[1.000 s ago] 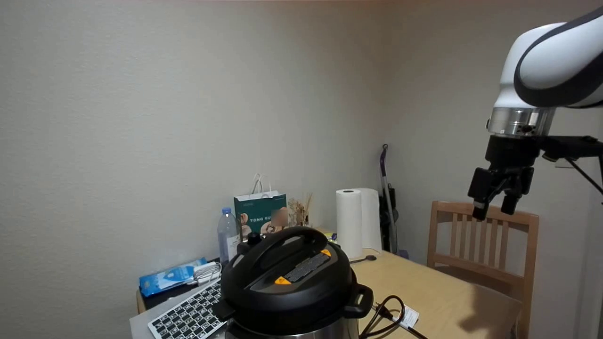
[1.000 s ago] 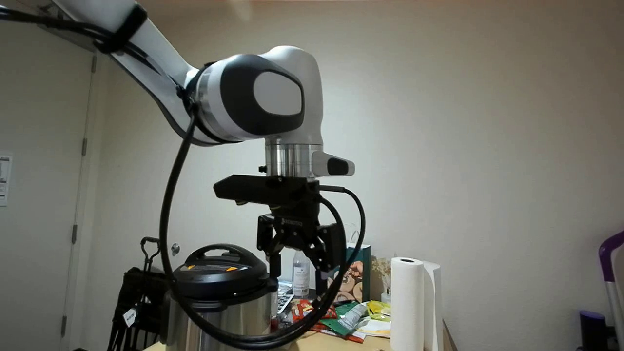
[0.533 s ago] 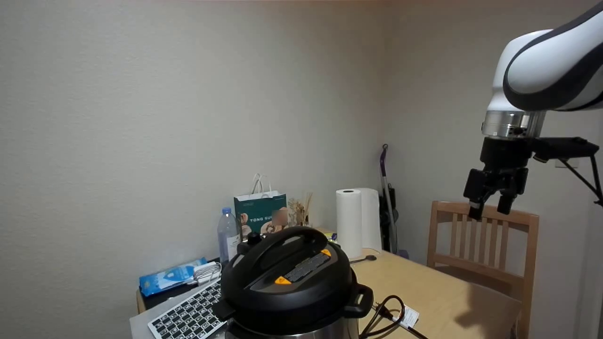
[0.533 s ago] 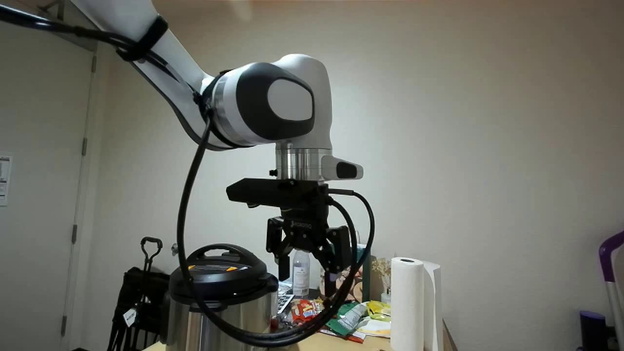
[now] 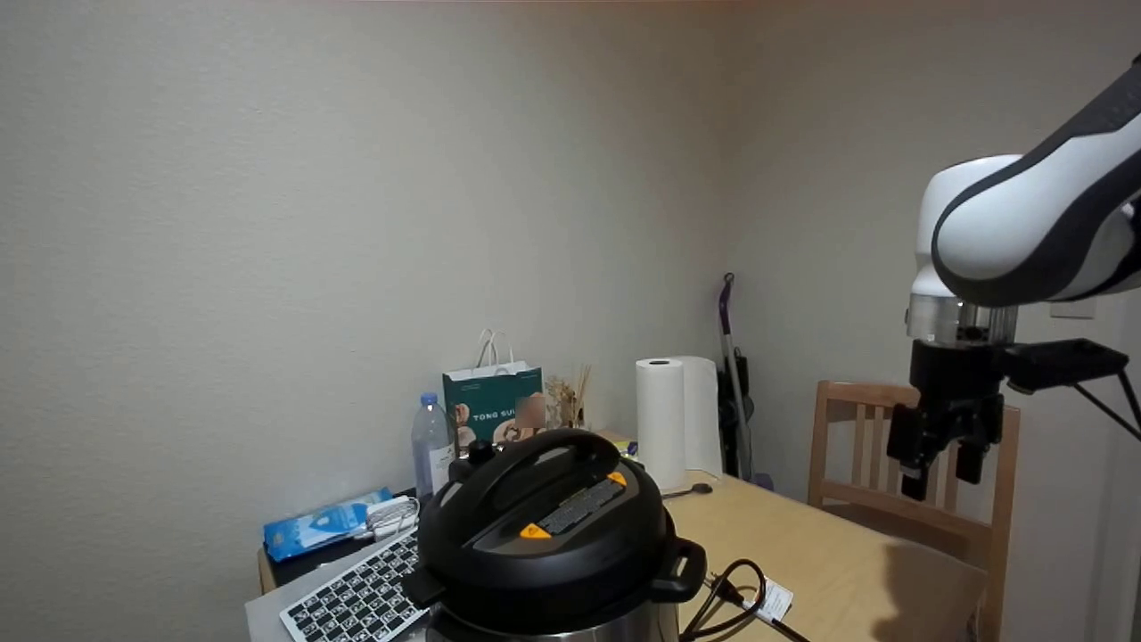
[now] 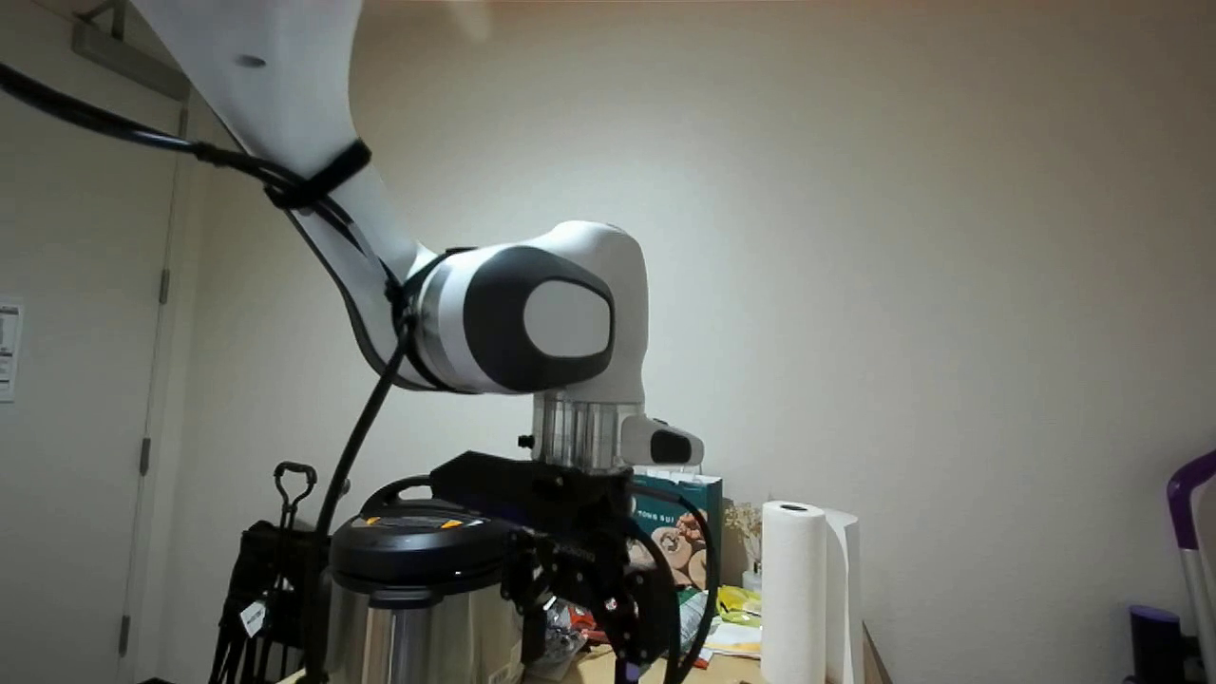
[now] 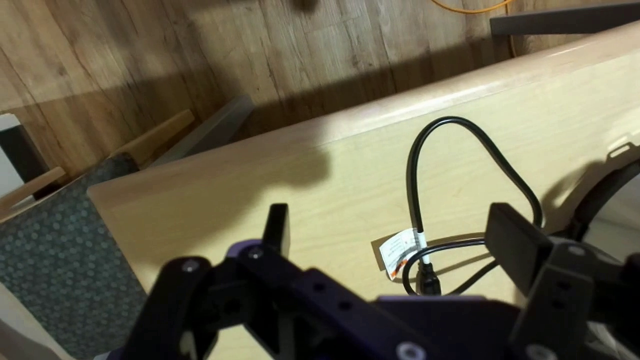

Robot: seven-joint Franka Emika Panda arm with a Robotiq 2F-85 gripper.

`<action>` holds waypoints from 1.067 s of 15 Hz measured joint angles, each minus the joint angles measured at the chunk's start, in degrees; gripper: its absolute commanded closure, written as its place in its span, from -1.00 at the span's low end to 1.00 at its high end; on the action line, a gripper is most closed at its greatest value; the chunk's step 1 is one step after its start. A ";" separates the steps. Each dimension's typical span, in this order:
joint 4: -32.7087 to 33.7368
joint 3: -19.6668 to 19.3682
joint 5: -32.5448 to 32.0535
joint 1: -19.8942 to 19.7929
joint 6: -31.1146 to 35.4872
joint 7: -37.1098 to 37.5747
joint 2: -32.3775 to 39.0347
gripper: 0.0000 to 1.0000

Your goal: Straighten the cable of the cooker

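Observation:
The cooker has a black lid and steel body and stands on the table in both exterior views (image 5: 553,526) (image 6: 423,551). Its black cable (image 5: 763,587) lies looped on the table beside it. In the wrist view the cable (image 7: 414,195) makes a wide bend and a small loop, with a black plug (image 7: 428,280) and a white label (image 7: 397,250). My gripper (image 5: 941,474) is open and empty above the table, its fingers pointing down. In the wrist view the gripper (image 7: 392,225) has its fingers apart, with the label and plug seen between them. The right finger hides part of the cable.
A wooden table (image 5: 829,553) ends at a long edge, with a chair (image 5: 918,401) at its end. Paper towel rolls (image 5: 660,423), a bottle (image 5: 431,446), a green bag (image 5: 493,406) and a keyboard (image 5: 357,593) surround the cooker. Snack packets (image 6: 698,608) lie behind my gripper.
My arm and open gripper have come down clearly toward the table, after a small sideways shift. The cooker and cable have not moved.

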 measured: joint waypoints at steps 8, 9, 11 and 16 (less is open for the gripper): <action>1.12 0.15 -2.42 -0.61 5.34 0.00 6.71 -1.00; 1.11 0.15 -2.42 -0.61 5.32 0.00 6.62 -1.00; 1.15 0.15 -2.42 -0.61 5.32 0.00 6.61 -1.00; 1.18 1.09 -5.81 -0.70 8.55 0.52 11.14 -1.00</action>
